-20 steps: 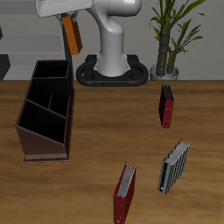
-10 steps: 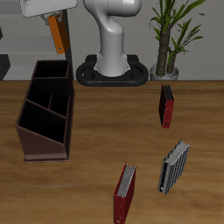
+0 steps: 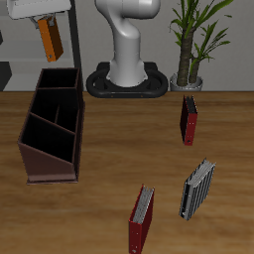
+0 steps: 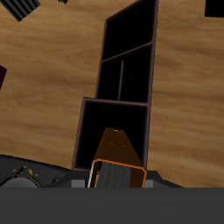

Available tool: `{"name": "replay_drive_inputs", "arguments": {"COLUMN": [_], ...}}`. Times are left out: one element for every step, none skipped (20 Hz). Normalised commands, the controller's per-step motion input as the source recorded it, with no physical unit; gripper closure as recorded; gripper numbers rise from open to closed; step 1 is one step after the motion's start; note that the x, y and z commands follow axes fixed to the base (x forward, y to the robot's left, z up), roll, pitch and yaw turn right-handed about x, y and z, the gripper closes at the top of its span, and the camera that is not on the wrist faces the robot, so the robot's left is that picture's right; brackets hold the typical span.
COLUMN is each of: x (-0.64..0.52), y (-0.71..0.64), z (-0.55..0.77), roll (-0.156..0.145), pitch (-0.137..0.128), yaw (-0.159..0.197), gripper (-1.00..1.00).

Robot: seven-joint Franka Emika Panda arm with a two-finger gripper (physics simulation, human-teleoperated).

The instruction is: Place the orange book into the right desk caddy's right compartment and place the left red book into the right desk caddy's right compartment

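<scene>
Now the gripper (image 3: 45,20) hangs high above the right desk caddy (image 3: 52,125), over its far end; its fingers pinch the orange book (image 3: 50,40) by the upper edge, and the book dangles below them, tilted a little, clear of the caddy's walls; the wrist view shows the same book (image 4: 116,154) above the caddy's open compartments (image 4: 127,83), though which compartment lies straight beneath it cannot be told; the caddy stands on the wooden table (image 3: 119,169); the left red book (image 3: 189,120) stands upright well apart from the caddy, near the potted plant (image 3: 194,45); a brighter red book (image 3: 142,218) and a striped book (image 3: 196,189) stand nearer the table's front edge than the caddy, close to each other.
</scene>
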Motion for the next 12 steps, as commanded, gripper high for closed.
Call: {"name": "replay_drive_inputs", "arguments": {"x": [-0.27, -0.04, 0.0, 0.01, -0.03, -0.04, 0.05, 0.09, 0.12, 0.11, 0.14, 0.1], "y": [-1.16, -0.43, -0.41, 0.04, -0.24, -0.34, -0.41, -0.38, -0.13, -0.18, -0.33, -0.04], "z": [-0.13, -0.02, -0.1, 0.01, 0.0, -0.04, -0.03, -0.04, 0.01, -0.01, 0.06, -0.02], "roll": [-0.12, -0.041, -0.081, 0.0, -0.051, -0.006, -0.058, -0.052, 0.005, 0.008, -0.076, 0.045], "pitch": [0.002, -0.041, 0.044, 0.0, -0.006, -0.034, 0.023, 0.01, -0.003, 0.006, -0.015, -0.004], "yaw": [-0.069, -0.017, -0.052, 0.0, -0.017, -0.029, -0.046, -0.057, -0.01, -0.018, -0.019, -0.04], "gripper": [1.0, 1.0, 1.0, 1.0, 1.0, 1.0, 1.0, 1.0, 1.0, 1.0, 1.0, 1.0]}}
